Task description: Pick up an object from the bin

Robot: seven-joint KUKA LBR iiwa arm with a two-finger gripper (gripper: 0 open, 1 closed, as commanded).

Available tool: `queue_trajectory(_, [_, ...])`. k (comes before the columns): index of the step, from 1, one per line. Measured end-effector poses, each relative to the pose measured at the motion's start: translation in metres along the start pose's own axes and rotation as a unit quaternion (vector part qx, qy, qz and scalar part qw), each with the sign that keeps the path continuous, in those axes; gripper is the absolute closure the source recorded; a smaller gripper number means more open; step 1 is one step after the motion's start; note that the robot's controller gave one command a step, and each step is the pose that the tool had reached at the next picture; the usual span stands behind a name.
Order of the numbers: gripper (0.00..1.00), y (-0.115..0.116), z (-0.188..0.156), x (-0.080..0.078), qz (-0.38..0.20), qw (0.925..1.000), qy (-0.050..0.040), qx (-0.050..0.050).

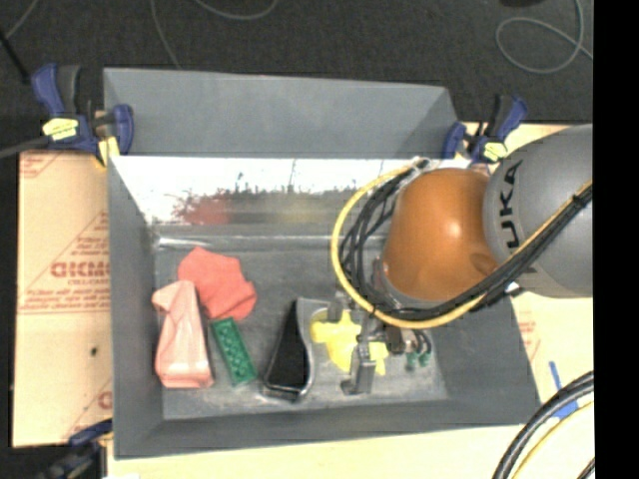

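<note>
The gripper, spread or closed I cannot tell, hangs at a yellow piece near the bin's lower wall, a black wedge just left, bare floor toward upper centre, the orange-covered arm reaching in from the right.

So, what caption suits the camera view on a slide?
The arm low over a yellow thing in the grey bin, with a black piece, a green brick and pink things nearby.
</note>
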State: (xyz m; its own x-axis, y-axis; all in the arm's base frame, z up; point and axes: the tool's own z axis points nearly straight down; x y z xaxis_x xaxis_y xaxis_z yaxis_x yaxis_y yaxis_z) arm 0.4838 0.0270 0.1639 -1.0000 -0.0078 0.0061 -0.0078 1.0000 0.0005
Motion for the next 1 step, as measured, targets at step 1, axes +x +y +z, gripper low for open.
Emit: queue_trajectory(1, [0.00,-0.0001,-0.0039,-0.0019,0.000,1.0000,-0.0041,0.000])
